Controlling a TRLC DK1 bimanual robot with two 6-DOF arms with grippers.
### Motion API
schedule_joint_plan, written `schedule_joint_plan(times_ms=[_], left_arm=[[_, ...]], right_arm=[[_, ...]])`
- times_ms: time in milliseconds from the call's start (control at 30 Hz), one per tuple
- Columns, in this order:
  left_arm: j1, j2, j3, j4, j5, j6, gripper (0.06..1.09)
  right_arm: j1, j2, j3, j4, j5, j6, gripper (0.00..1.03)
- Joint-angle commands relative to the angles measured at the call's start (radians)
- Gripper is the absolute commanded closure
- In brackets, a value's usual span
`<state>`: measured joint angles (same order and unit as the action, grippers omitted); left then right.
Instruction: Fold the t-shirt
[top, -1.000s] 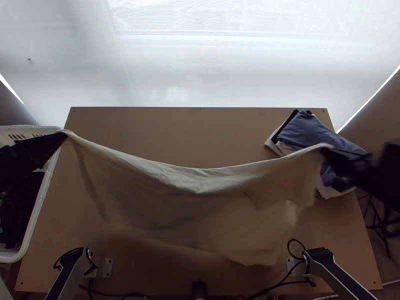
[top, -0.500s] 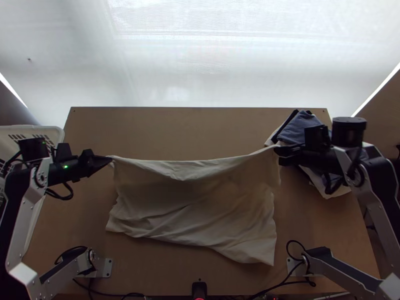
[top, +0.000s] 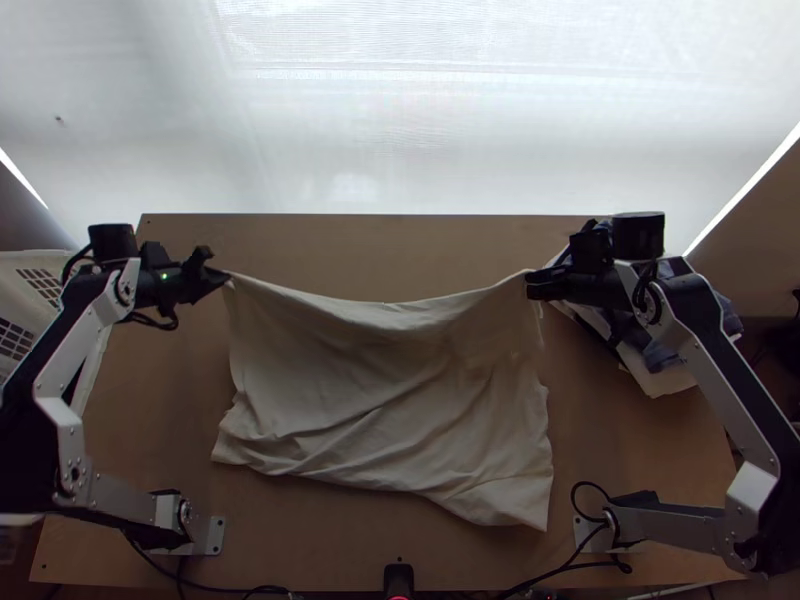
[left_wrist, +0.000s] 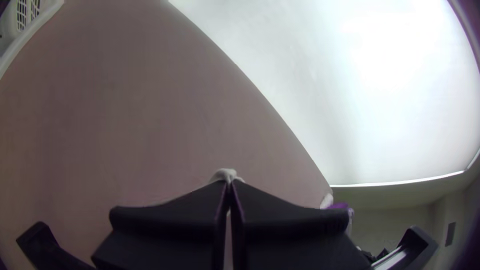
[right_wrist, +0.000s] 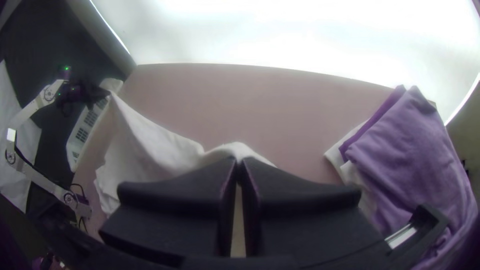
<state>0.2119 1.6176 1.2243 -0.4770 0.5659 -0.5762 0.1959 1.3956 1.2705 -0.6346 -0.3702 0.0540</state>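
T-shirt (top: 385, 385) hangs from left tool (top: 225, 277) and right tool (top: 530, 284).

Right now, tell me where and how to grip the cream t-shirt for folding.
The cream t-shirt is probably best pinched at its two far corners, from its left and right sides, as the left gripper and right gripper do: the far edge spans between them; the near part lies creased.

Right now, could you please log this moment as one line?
left pincer: shut on shirt | right pincer: likewise | shirt: strung between them, lower edge loose
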Motion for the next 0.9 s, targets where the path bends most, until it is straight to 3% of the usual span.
schedule_joint_plan(times_ms=[0, 367, 867], left_arm=[[-0.037, 0.237, 0.215, 0.006, -0.149, -0.017, 1.05], [-0.054, 0.462, 0.475, -0.077, -0.216, 0.009, 1.05], [-0.036, 0.581, 0.632, -0.164, -0.288, 0.033, 1.05]], right_arm=[[-0.016, 0.069, 0.003, 0.069, 0.053, 0.007, 1.0], [-0.058, 0.21, 0.05, 0.144, 0.106, 0.064, 1.0], [-0.087, 0.378, 0.128, 0.171, 0.157, 0.093, 1.0]])
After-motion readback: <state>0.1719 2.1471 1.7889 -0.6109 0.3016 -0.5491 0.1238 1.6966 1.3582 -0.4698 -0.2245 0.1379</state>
